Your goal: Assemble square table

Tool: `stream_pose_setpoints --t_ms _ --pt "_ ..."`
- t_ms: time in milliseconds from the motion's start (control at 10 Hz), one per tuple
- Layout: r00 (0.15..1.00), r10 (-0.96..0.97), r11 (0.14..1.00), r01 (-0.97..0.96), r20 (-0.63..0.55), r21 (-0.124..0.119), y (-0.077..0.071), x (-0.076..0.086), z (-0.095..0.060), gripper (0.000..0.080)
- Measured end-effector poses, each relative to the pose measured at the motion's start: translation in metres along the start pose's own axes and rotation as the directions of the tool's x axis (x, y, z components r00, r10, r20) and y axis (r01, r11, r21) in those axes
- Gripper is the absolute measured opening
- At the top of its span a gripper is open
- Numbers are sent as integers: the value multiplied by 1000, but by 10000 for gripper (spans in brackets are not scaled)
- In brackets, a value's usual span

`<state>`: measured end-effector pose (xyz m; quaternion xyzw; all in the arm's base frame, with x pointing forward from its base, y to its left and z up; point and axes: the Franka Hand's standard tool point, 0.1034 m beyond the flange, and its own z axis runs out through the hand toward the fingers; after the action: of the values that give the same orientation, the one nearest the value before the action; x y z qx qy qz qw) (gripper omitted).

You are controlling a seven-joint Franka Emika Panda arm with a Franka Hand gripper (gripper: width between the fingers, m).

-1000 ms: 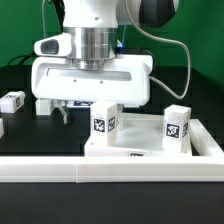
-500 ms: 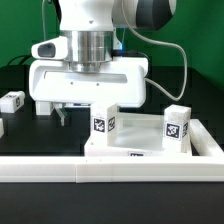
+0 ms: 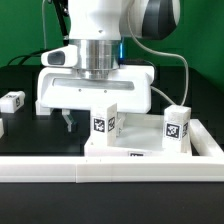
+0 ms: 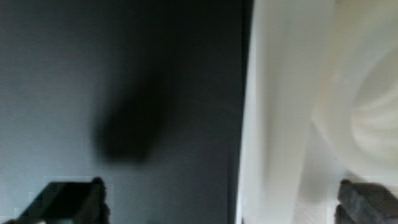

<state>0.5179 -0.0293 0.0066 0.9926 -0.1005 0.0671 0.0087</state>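
Note:
The square table slab lies at the exterior view's right, white with a raised rim and a tag on its front side. Two tagged white legs stand upright on it, one at its left corner and one at its right. My gripper hangs just behind the left leg, open, with the slab's left rim between its fingers. One dark finger shows on each side of the leg. In the wrist view the gripper straddles the blurred edge of the slab, with the fingertips far apart.
A loose tagged leg lies on the black table at the exterior view's far left, and part of another block shows at the left edge. The long white border rail runs along the front and up the right side.
The gripper has come down a little and shifted slightly toward the exterior view's right, and the wrist has turned. The jaws stay wide open. The slab and legs have not moved.

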Motion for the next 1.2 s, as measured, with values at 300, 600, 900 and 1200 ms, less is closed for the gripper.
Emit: stream_pose_setpoints --t_ms 300,600,900,1200 --pt "1000 -4 1000 4 -5 -2 5 4 0 539" --pt "1000 -4 1000 4 -5 -2 5 4 0 202" --pt "1000 -3 1000 3 -8 -2 5 5 -1 60" --pt "1000 -3 1000 3 -9 -2 5 5 -1 60"
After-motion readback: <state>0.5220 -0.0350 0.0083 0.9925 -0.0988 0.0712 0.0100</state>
